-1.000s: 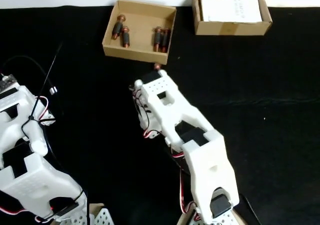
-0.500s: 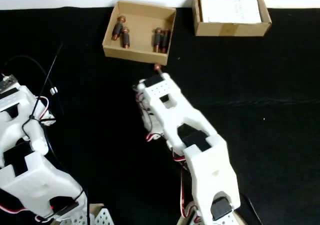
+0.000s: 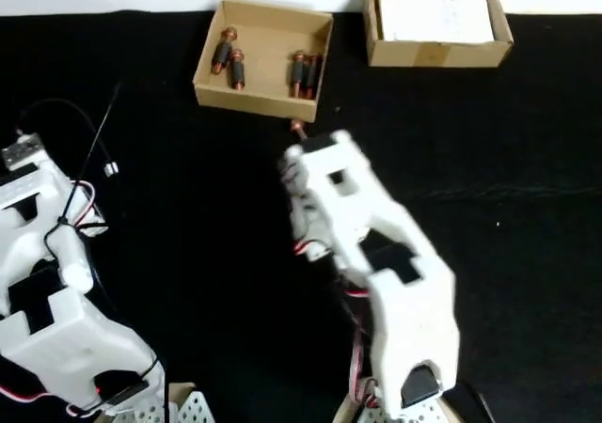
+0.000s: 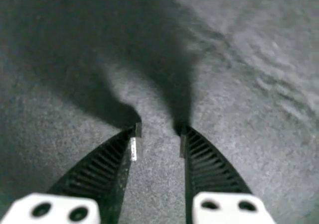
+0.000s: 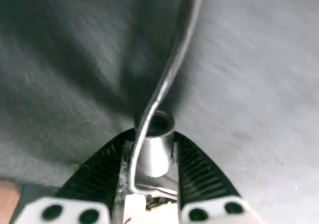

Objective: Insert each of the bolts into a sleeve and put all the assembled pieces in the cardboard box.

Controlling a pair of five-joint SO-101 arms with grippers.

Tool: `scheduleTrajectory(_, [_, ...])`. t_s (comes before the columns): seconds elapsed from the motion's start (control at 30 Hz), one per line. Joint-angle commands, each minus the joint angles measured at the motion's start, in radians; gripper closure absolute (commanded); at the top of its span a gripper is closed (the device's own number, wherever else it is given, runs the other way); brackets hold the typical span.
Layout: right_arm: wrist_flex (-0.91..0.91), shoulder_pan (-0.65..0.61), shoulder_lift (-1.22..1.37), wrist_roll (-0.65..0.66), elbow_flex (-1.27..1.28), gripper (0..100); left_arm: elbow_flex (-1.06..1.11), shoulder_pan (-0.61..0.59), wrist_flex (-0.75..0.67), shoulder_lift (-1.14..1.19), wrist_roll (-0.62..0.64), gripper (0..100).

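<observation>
Grey sleeve (image 5: 158,154) pinched between right jaws, open end just past tips; left jaws spread over black table (image 4: 259,74).

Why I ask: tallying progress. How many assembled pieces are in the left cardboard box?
4 in the left cardboard box: two assembled pieces near its left wall, two side by side near its right wall; none seems hidden.

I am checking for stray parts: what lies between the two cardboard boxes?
Only bare black cloth lies between the box of pieces and the box of paper. The high view shows this.
</observation>
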Motion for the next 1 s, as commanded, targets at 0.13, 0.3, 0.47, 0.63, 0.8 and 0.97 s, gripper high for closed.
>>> scheduleTrajectory(0.13, [0.035,0.392,-0.489,0.031,0.061,99.1,-0.064,0.128,0.265,-0.427,-0.023,85])
scheduleTrajectory(0.3, [-0.147,0.584,-0.713,0.101,0.280,99.1,-0.088,0.446,0.391,-0.615,-0.015,81])
scheduleTrajectory(0.47, [-0.409,0.636,-0.862,0.100,0.607,99.1,-0.193,0.665,0.394,-0.515,0.127,80])
scheduleTrajectory(0.63, [-0.568,0.633,-0.998,0.100,0.854,99.1,-0.527,0.797,0.393,-0.239,0.201,80])
scheduleTrajectory(0.8, [-0.642,0.631,-1.110,0.100,0.977,99.1,-0.938,0.911,0.416,0.174,0.301,80])
scheduleTrajectory(0.97, [-0.642,0.636,-1.176,0.098,1.018,99.1,-1.331,0.983,0.462,0.545,0.419,80])
